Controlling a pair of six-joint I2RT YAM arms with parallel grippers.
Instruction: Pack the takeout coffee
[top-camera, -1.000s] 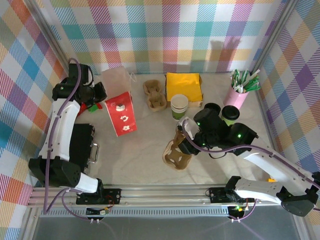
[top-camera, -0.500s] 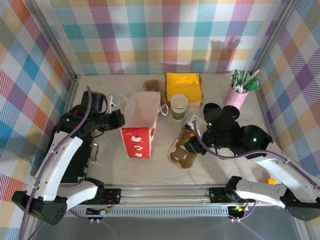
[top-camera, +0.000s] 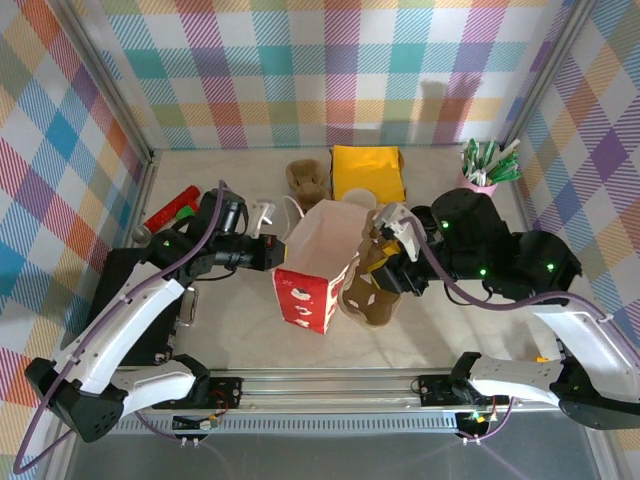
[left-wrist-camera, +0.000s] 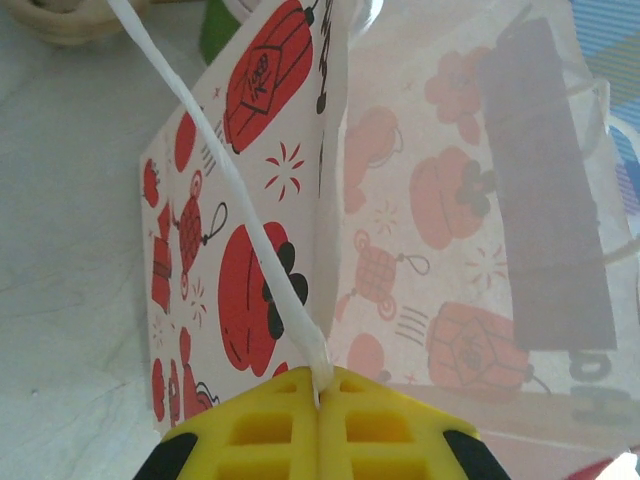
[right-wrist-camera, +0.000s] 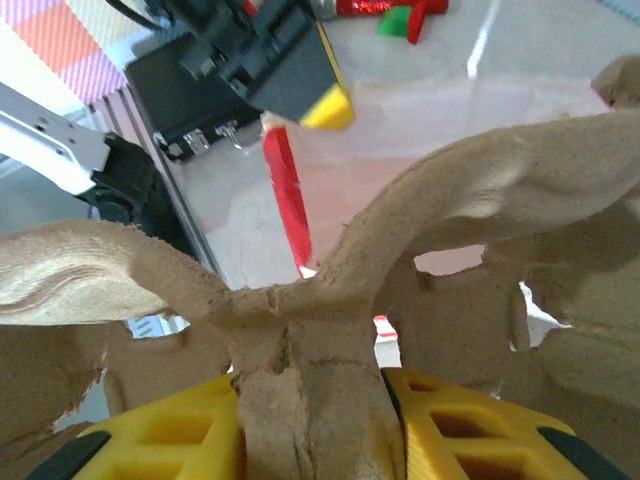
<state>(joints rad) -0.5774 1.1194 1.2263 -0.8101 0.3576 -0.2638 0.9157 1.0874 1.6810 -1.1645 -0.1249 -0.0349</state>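
Tabletop (top-camera: 240, 322) with a paper bag (top-camera: 312, 262) and a cup carrier (top-camera: 372, 292), both gripped.
The bag gapes open, with the cardboard carrier just beside its right side, pinched in the right claw (top-camera: 388, 268). The left claw (left-wrist-camera: 320, 388) is pressed together on the bag's white handle (left-wrist-camera: 232, 200). Where the lidded coffee stands I cannot tell.

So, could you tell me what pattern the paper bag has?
Paper bag: red lantern prints on white, clearest in left wrist view.

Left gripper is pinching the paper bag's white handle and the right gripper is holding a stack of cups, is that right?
Not quite: the right gripper holds the cardboard cup carrier, as the right wrist view shows. The left gripper does pinch the white handle.
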